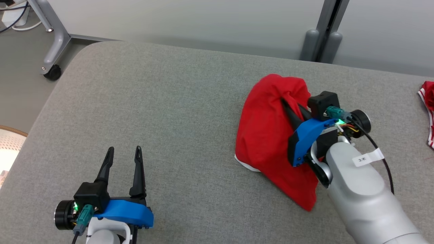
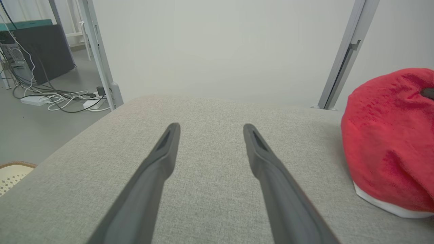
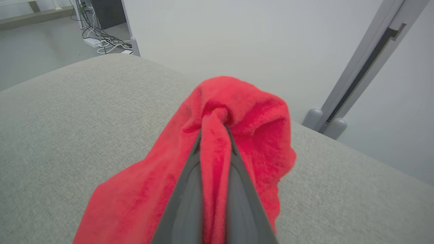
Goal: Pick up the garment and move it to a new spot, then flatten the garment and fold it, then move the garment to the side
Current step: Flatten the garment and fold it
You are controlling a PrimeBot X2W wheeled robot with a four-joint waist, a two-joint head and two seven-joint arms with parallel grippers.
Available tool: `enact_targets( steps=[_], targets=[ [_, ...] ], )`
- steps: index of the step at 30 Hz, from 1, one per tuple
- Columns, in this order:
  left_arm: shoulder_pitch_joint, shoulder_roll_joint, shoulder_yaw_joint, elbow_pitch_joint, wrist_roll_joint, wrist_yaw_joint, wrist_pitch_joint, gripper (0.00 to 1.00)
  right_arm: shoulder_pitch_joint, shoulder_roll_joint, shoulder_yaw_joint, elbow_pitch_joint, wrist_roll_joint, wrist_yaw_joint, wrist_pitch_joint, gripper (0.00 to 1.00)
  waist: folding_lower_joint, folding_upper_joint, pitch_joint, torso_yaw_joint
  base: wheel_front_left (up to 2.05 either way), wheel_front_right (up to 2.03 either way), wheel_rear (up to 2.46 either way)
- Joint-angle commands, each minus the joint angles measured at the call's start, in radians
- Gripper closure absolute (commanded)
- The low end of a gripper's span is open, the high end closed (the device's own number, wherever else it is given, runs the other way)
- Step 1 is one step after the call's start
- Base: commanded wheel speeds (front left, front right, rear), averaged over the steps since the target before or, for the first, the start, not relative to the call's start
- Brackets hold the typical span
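Right gripper [image 1: 287, 105] is clamped on a fold of the red garment [image 1: 264, 135]. Left gripper [image 1: 124, 151], near left, stands wide apart over the table [image 1: 169, 101].

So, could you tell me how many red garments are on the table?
2. One bunched garment is pinched in the right pincer; a second red piece lies at the table's right edge, partly cut off.

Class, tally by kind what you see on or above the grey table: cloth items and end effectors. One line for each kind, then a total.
Cloth items: 2 (garment, striped cloth at the right edge)
End effectors: 2 (left end effector open, right end effector shut on the garment)
Total: 4
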Motion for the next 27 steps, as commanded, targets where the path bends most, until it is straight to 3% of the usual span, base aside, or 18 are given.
enact_targets(
  steps=[1,17,18,19,20,21,27],
  targets=[
    [0.003,0.001,0.007,-0.002,0.006,0.000,-0.004,0.00,-0.010,0.006,0.009,-0.013,0.004,0.000,-0.011,1.00,0.0001,0.0000,-0.005,-0.004,0.00,0.00,0.00],
    [0.039,-0.010,0.020,-0.017,0.011,-0.008,-0.004,0.00,0.277,0.034,0.494,-0.273,0.143,0.000,-0.017,1.00,0.0001,0.0000,-0.025,0.000,0.00,0.00,0.00],
    [0.040,-0.010,0.022,-0.017,0.011,-0.008,-0.004,0.00,0.294,0.035,0.517,-0.281,0.148,0.000,-0.015,0.96,0.0001,0.0000,-0.025,-0.002,0.00,0.00,0.00],
    [0.041,-0.011,0.024,-0.018,0.010,-0.007,-0.004,0.00,0.311,0.035,0.532,-0.292,0.156,0.000,-0.018,0.57,0.0001,0.0000,-0.026,-0.004,0.00,0.00,0.00],
    [0.044,-0.010,0.028,-0.019,0.010,-0.006,-0.004,0.00,0.321,0.035,0.544,-0.300,0.159,0.000,-0.020,0.08,0.0001,0.0000,-0.027,-0.008,0.00,0.00,0.00],
    [0.047,-0.009,0.030,-0.020,0.009,-0.005,-0.004,0.00,0.330,0.035,0.554,-0.309,0.158,0.000,-0.023,0.00,0.0001,0.0000,-0.029,-0.014,0.00,0.00,0.00],
    [0.061,-0.004,0.045,-0.028,0.011,0.001,-0.004,0.00,0.368,0.035,0.515,-0.371,0.146,0.000,-0.055,0.00,0.0001,0.0000,-0.044,-0.052,0.00,0.00,0.00]
  ],
)
